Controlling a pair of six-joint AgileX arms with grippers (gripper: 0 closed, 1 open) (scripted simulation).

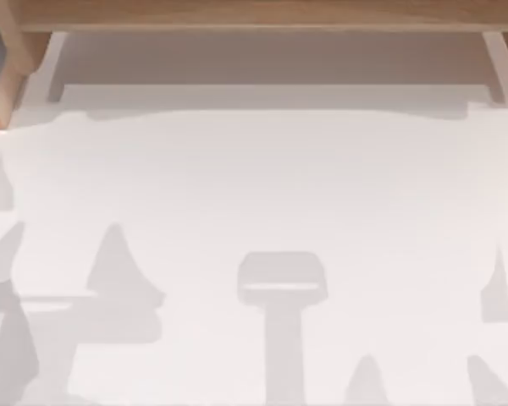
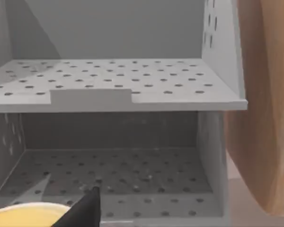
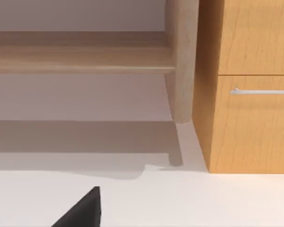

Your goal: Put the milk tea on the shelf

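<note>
The shelf (image 1: 254, 15) runs along the table's far edge in the top view, a light-brown board on pale uprights (image 1: 499, 63). The right wrist view shows the same board (image 3: 80, 59) and one upright (image 3: 182, 61) from low down. A black part of my left gripper (image 2: 85, 210) rises at the edge of the left wrist view. Beside it lies a pale yellow rounded top with a light rim (image 2: 23, 215), probably the milk tea; whether it is held I cannot tell. A black part of my right gripper (image 3: 83, 210) hangs over the bare white table in front of the shelf.
A grey perforated two-tier rack (image 2: 113, 94) stands right before the left wrist camera, with a rounded wooden side (image 2: 265, 118) beside it. A wooden cabinet with a metal drawer handle (image 3: 260, 91) stands next to the shelf's upright. Arm shadows fall across the white table (image 1: 254, 186).
</note>
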